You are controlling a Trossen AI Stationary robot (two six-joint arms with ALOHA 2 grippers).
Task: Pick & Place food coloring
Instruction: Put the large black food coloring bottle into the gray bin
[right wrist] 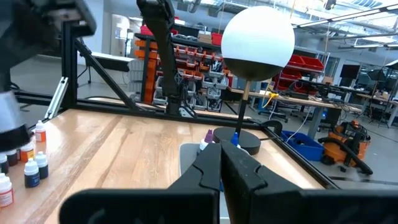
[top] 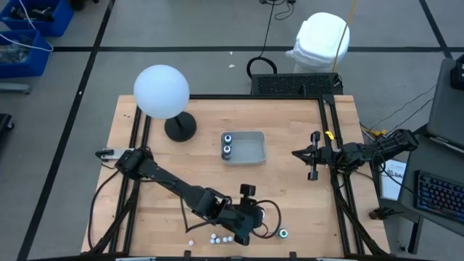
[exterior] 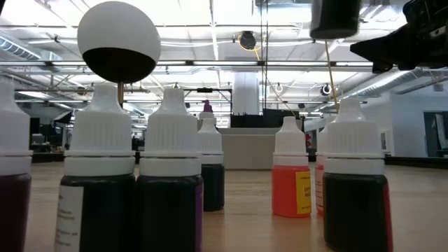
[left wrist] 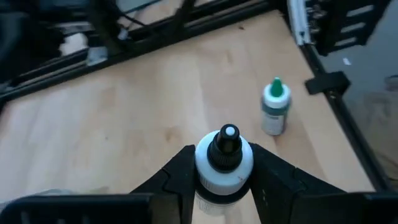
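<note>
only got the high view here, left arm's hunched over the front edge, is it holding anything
Observer: Yes. The left wrist view shows the left gripper shut on a white bottle with a black tip.
Operator: that green dot next to it, what is it
Observer: A green-tipped bottle, standing upright and apart from the fingers.
Operator: what's in the tray
Observer: The grey tray holds two bottles; the right wrist view shows a purple tip and a blue one.
Operator: right arm doing anything
Observer: The right gripper is shut and holds nothing.

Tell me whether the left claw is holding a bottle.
Yes: the left claw is shut on a black-tipped bottle, its fingers pressing both sides.
</note>
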